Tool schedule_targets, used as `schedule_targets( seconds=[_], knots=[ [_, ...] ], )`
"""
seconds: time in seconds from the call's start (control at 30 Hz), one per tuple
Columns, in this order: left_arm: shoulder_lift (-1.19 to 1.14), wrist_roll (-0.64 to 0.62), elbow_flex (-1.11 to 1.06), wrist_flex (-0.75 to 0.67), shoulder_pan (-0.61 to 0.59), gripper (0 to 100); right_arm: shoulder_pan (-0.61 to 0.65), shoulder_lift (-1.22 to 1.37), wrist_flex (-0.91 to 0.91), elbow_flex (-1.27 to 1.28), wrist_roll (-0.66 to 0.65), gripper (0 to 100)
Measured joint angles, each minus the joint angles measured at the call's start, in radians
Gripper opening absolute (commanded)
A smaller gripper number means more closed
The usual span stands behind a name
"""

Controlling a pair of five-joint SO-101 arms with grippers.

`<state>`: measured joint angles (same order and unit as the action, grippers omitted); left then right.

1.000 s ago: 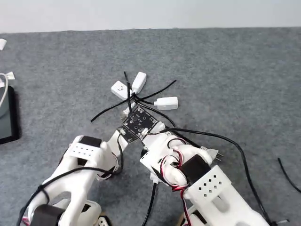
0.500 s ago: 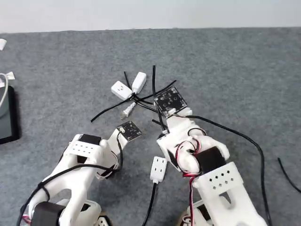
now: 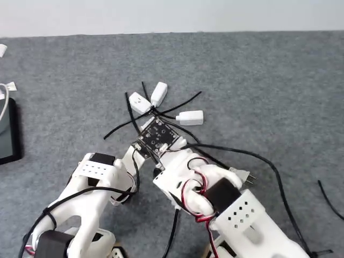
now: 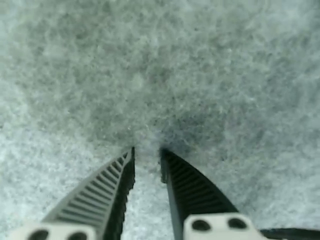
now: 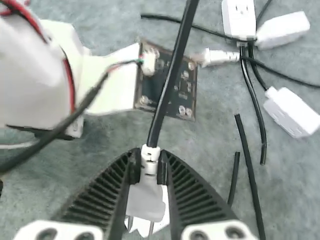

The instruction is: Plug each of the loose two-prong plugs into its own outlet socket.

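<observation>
My right gripper (image 5: 148, 155) is shut on a white two-prong plug (image 5: 145, 202) whose prongs point back at the camera. Its black cord (image 5: 172, 75) runs out toward three white outlet sockets (image 5: 239, 15) (image 5: 282, 30) (image 5: 292, 112). From the high view those sockets (image 3: 138, 102) (image 3: 159, 92) (image 3: 191, 117) fan out from a knot of black cords. A loose plug (image 5: 215, 56) lies by the knot. Another two-prong plug (image 3: 243, 176) rests beside the right arm. My left gripper (image 4: 147, 151) hangs just over bare grey carpet, open by a narrow gap, holding nothing.
The left arm's wrist board (image 5: 167, 82) sits close in front of the right gripper. Short loose black cord pieces (image 5: 250, 140) lie on the carpet. A dark flat device (image 3: 8, 131) lies at the table's left edge. A cord end (image 3: 328, 199) lies at the right.
Half a second ago the right arm had swung out toward the sockets; it has come back over the left arm's wrist. The held plug's cord shifted. The left arm stayed put.
</observation>
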<state>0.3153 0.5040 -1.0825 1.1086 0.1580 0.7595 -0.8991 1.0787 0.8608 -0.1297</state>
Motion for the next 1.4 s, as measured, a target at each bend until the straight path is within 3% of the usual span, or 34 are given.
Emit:
schedule_targets(
  seconds=[0.23,0.67,0.93,1.23,1.4],
  knots=[
    [0.006,0.044,-0.008,0.000,0.014,3,0.005,0.002,-0.048,0.041,0.000,0.8],
    [0.226,0.046,-0.152,-0.009,0.051,3,0.009,0.009,-0.052,0.044,0.015,0.8],
    [0.310,0.048,-0.196,-0.009,0.063,3,-0.072,0.183,-0.127,0.044,0.075,0.8],
    [0.384,0.051,-0.213,-0.020,0.031,3,-0.147,0.192,-0.115,0.043,0.078,0.8],
    [0.413,-0.081,-0.226,-0.094,-0.037,3,-0.224,0.201,-0.055,0.037,0.064,0.8]
  ],
)
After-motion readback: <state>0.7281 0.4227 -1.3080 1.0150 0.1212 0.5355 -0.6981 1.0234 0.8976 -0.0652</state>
